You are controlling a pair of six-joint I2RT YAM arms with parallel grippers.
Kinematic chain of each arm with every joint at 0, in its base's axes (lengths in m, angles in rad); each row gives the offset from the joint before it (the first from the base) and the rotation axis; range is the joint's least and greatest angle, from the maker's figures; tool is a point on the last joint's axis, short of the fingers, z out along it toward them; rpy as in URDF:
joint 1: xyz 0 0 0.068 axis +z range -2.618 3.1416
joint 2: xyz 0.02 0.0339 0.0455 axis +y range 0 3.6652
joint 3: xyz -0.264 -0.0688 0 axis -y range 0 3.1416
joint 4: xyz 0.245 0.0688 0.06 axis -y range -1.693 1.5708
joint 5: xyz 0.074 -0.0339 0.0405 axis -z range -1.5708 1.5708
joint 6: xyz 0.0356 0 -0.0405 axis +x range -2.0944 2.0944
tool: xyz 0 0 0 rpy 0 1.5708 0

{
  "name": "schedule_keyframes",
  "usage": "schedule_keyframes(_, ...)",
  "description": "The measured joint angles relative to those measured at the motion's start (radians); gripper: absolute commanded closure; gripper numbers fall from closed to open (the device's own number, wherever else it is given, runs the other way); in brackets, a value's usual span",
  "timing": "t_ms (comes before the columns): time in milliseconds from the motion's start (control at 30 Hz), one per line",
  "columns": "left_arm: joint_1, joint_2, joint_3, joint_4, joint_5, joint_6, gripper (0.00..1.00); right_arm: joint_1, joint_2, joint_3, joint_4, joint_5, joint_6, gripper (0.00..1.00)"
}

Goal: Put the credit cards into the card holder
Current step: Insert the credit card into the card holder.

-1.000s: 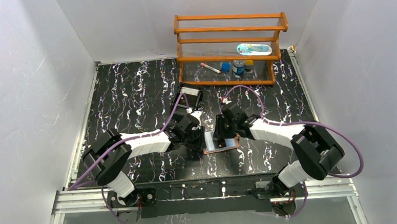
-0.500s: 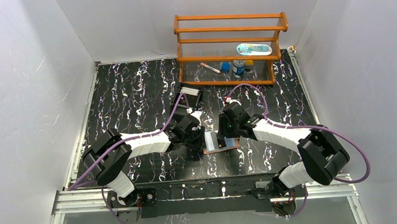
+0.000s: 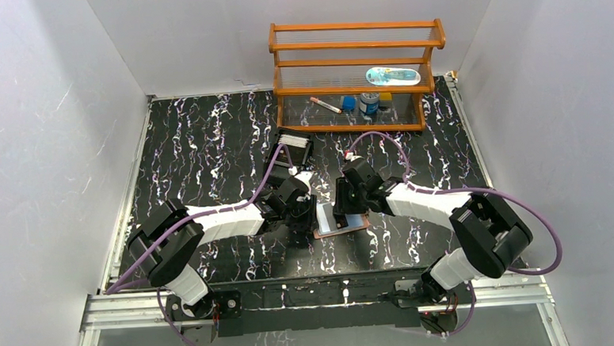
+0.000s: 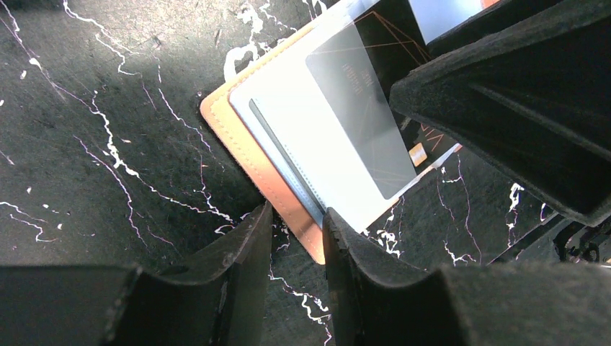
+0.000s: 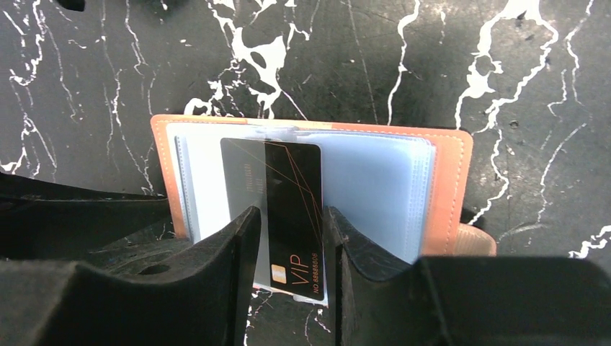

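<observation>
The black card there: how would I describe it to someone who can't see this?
On the black marbled table, centre front, a tan card holder lies open. The black card sticks out of its clear sleeves, dark against their pale plastic and marked VIP in orange.

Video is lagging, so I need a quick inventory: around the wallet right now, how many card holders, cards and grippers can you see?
card holder: 1
black card: 1
grippers: 2 (left gripper, right gripper)
Total: 4
</observation>
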Motion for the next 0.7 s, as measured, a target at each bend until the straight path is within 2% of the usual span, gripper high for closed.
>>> schedule_keyframes(467,-0.001,0.0,0.0,-0.003,-0.005,0.0,0.74,0.032,0.009,-0.01,0.073,-0.077,0.04,0.63)
schedule_keyframes(567,-0.001,0.0,0.0,-0.004,-0.008,0.0,0.74,0.034,0.031,-0.025,0.103,-0.083,0.065,0.63)
schedule_keyframes(700,-0.001,-0.009,0.0,-0.012,-0.021,-0.004,0.73,0.034,0.033,-0.028,0.113,-0.083,0.087,0.58)
